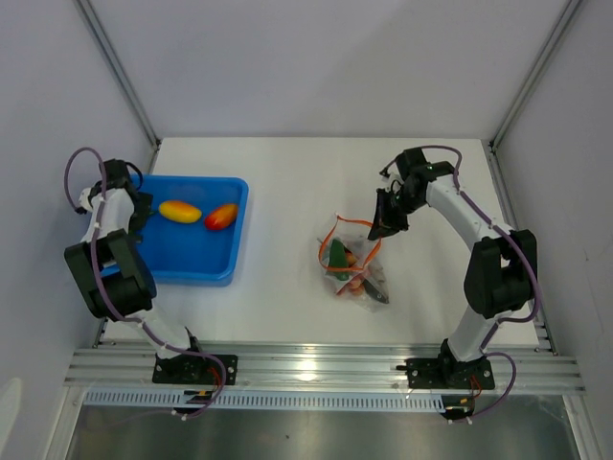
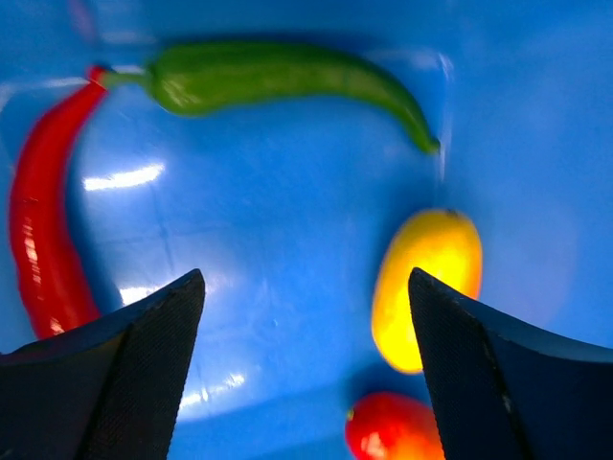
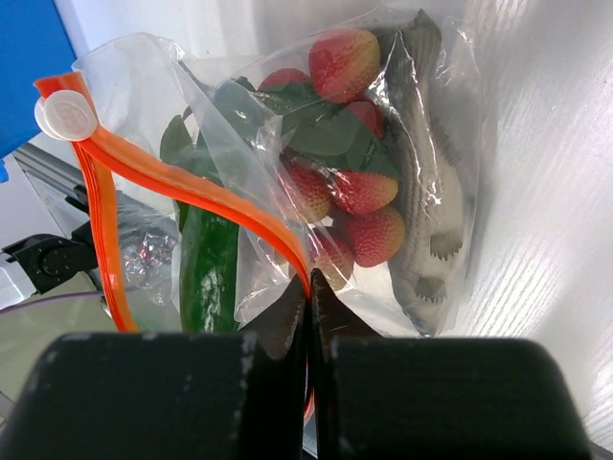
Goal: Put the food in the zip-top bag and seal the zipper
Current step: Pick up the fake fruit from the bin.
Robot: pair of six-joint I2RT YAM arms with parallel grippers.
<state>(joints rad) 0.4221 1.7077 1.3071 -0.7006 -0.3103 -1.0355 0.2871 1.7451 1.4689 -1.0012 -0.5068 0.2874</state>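
Four loose food pieces lie in the blue plastic tray [image 1: 239, 230] at the left of the bench [image 1: 287, 172], under my left tool [image 2: 305, 287], which is spread wide and holds nothing. In its wrist view, left to right:
- long red toy chilli [image 2: 38, 220]
- slim green toy pepper [image 2: 278, 77]
- yellow oval toy mango [image 2: 426, 283]
- red-orange toy mango [image 2: 393, 431]

The yellow mango sits right of the gap, just beside the right finger, with its long axis crosswise to the closing line. I judge a small rightward shift comes first. The left arm is the nearer one.

Mid-bench is the clear crinkly zip-top bag [image 3: 144, 67]. It holds red toy strawberries [image 3: 345, 62], a dark green vegetable [image 3: 211, 259] and a grey ridged piece [image 3: 421, 192].

My right tool [image 3: 308, 287] is pinched closed on the red-orange zipper strip [image 3: 192, 187], holding the mouth up, not yet sealed.
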